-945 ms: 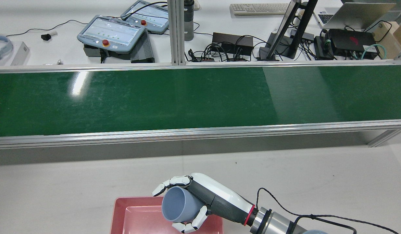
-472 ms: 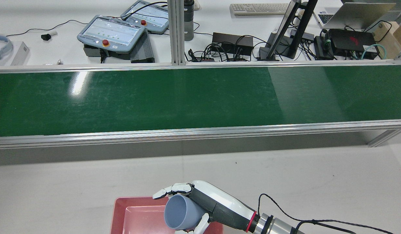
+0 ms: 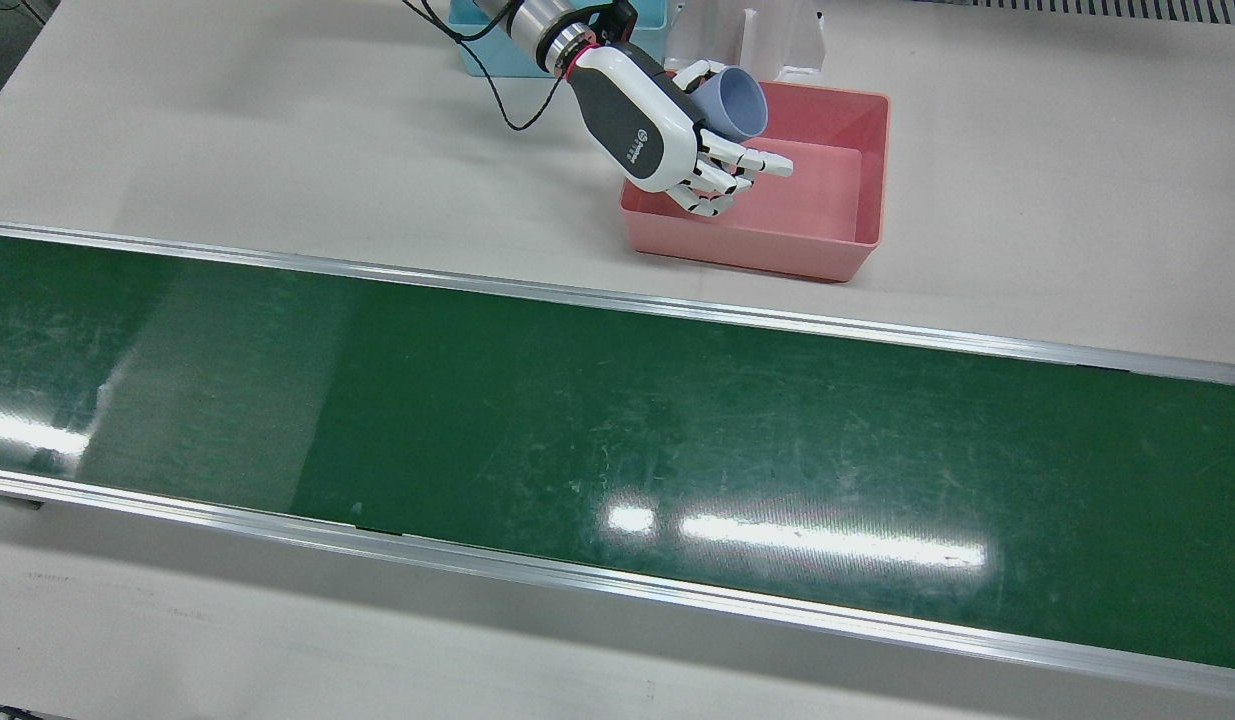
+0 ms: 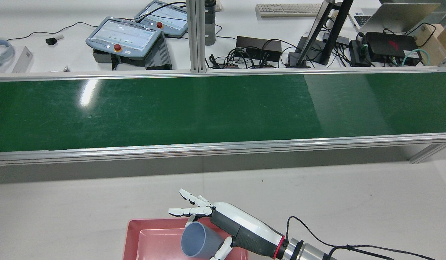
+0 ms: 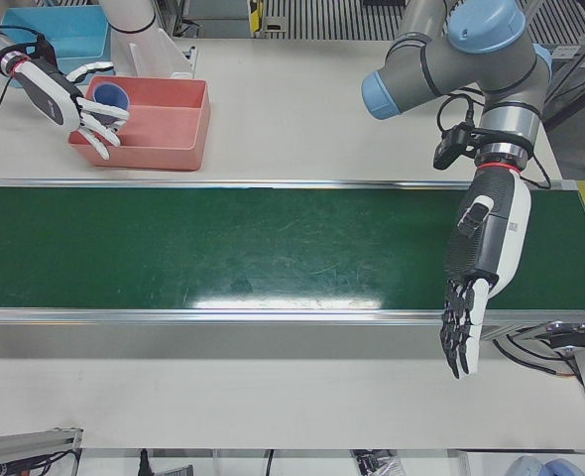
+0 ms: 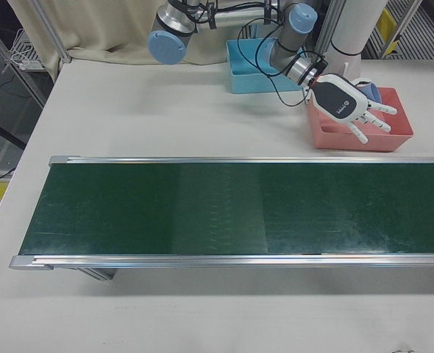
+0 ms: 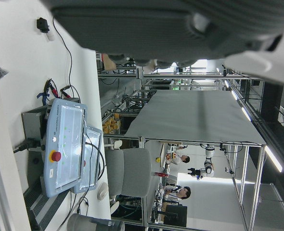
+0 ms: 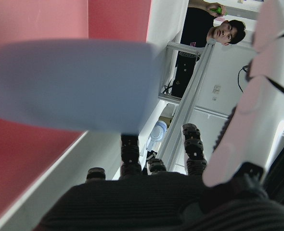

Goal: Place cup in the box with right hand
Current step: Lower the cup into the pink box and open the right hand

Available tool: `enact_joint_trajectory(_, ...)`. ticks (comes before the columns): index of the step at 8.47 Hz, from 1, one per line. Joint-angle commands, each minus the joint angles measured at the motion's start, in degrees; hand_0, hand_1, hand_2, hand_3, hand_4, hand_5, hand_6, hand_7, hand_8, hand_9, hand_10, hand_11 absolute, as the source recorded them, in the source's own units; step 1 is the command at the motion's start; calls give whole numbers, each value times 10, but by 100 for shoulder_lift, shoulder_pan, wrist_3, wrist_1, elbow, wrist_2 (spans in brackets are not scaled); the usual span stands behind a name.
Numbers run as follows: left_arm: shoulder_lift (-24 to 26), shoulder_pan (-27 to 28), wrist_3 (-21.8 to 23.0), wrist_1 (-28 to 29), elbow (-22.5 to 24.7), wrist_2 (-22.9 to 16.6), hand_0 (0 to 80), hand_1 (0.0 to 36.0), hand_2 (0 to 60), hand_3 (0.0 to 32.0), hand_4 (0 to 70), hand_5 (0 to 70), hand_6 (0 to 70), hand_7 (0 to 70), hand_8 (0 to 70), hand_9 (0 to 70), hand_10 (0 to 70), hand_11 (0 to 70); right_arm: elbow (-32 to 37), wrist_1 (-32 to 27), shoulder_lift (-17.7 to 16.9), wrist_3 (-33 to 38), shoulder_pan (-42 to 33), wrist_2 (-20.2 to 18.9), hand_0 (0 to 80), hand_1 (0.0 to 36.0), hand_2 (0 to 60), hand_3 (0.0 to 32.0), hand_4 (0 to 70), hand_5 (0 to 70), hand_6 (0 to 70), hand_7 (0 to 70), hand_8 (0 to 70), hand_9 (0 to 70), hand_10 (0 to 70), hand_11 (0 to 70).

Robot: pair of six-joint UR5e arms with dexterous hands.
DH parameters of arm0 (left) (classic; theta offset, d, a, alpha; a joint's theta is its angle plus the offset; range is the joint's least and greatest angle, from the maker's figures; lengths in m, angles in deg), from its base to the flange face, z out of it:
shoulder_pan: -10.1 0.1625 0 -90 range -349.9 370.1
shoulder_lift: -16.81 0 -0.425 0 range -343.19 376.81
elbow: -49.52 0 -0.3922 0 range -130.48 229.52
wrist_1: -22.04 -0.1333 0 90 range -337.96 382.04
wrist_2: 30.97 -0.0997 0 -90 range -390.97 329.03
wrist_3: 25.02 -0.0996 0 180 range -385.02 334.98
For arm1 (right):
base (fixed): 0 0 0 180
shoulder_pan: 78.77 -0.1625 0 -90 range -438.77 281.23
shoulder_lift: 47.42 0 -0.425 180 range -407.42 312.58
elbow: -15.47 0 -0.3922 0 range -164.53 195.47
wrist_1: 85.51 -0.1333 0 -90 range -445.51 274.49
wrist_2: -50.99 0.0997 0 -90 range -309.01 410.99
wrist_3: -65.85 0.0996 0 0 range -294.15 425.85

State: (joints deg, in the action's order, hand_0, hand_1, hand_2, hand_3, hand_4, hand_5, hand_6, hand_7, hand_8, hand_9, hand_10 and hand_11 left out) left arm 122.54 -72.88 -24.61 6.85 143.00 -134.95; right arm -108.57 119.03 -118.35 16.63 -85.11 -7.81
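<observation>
Landmark: pink box (image 3: 835, 236), on the pale bench (image 3: 277, 150) between the green conveyor belt (image 3: 617, 450) and the arm pedestals.

Right hand (image 3: 667, 130) — over the box's wall on the robot's right, palm turned toward the interior. Fingers (image 4: 186, 204) splayed and straight, fanned out past the box's belt-side corner in the rear view; they are not wrapped around anything. Thumb (image 4: 221, 249) extended below the cup in the same view.

Cup (image 4: 196, 240) — grey-blue, lying tilted on its side with its open mouth facing away from the palm, inside the box outline at the end nearest the right hand. Its closed end sits just against the palm; whether it still touches the hand or already rests on the box floor cannot be told. In the front view the cup (image 3: 734, 100) shows above the box's far rim, beside the thumb side of the hand.

Left hand (image 5: 476, 288) — well apart from the box, on the other side of the belt's length, held nearly level, fingers pointing out over the belt's operator-side edge. Fingers straight and close together, holding nothing.

Blue bin (image 6: 250, 70) stands on the bench near the box, behind the right arm.
</observation>
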Motion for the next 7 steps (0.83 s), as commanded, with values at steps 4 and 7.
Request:
enact_joint_trajectory(4, 0, -8, 4, -1, -5, 1, 0, 0, 0, 0, 0, 0, 0, 0, 0, 0, 0, 0, -102, -2, 1, 113, -16, 0, 479, 127, 0, 0, 0, 37, 40, 137, 2, 39, 0, 0)
enact_joint_trajectory(7, 0, 0, -5, 8, -5, 1, 0, 0, 0, 0, 0, 0, 0, 0, 0, 0, 0, 0, -472, 7, -8, 848, -892, 254, 498, 182, 0, 0, 0, 49, 32, 83, 0, 15, 0, 0)
